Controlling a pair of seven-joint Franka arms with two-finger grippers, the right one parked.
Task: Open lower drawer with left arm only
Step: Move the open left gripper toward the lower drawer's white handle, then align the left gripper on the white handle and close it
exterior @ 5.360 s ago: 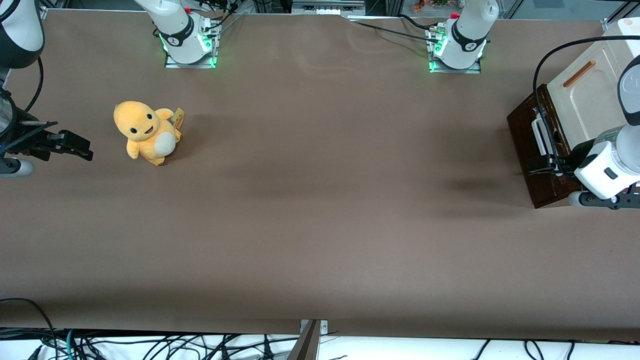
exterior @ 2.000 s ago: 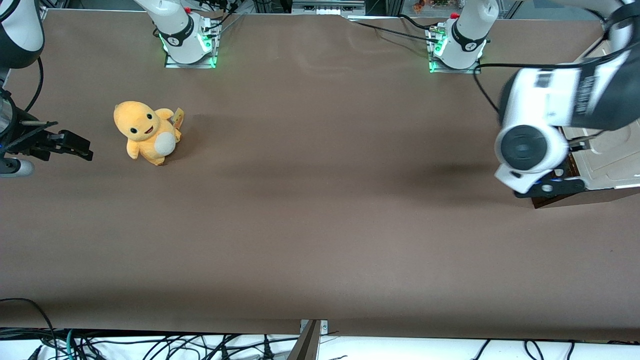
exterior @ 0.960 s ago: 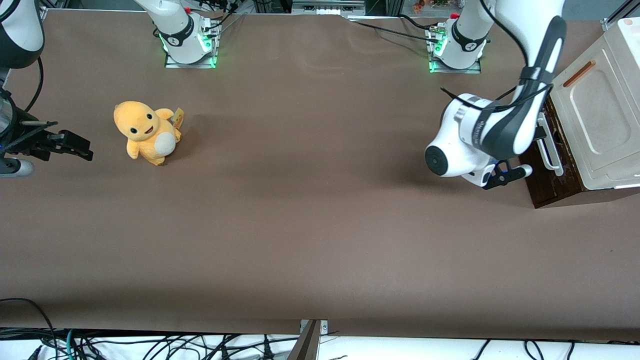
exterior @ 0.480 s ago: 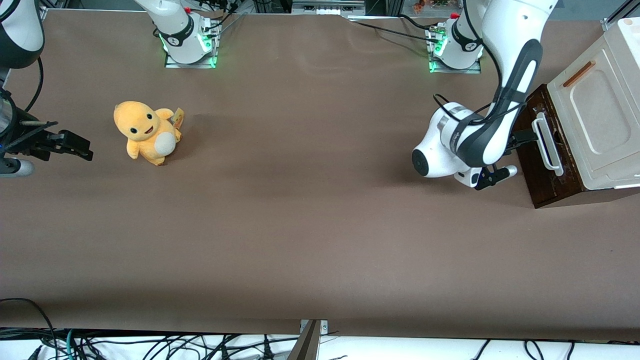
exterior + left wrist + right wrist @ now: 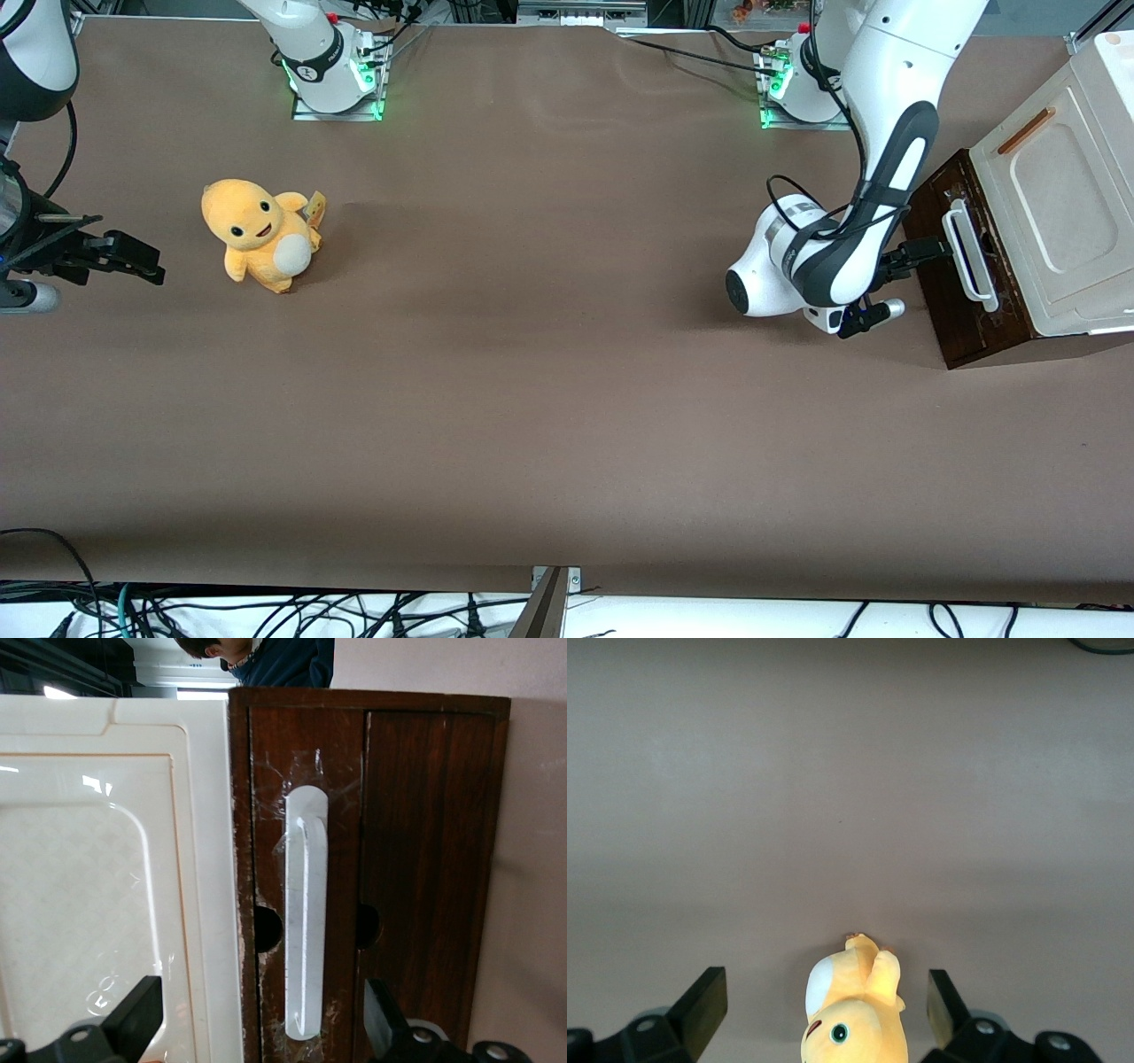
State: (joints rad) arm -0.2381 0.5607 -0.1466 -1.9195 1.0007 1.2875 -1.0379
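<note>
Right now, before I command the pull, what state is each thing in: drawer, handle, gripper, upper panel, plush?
lower drawer: shut, no pale inside showing.
white bar handle: not gripped, lined up between the fingers.
left arm's gripper: open, in front of the drawer, fingers clear of the handle.
cream panel: shut.
yellow plush toy: lying down, toward the parked arm's end of the table.

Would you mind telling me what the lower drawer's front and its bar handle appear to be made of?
The lower drawer front looks like dark stained wood: visible grain, worn scuffed edges. Its bar handle seems to be glossy white plastic or painted metal, judging by its sheen. The gripper hangs open right in front of the handle.
</note>
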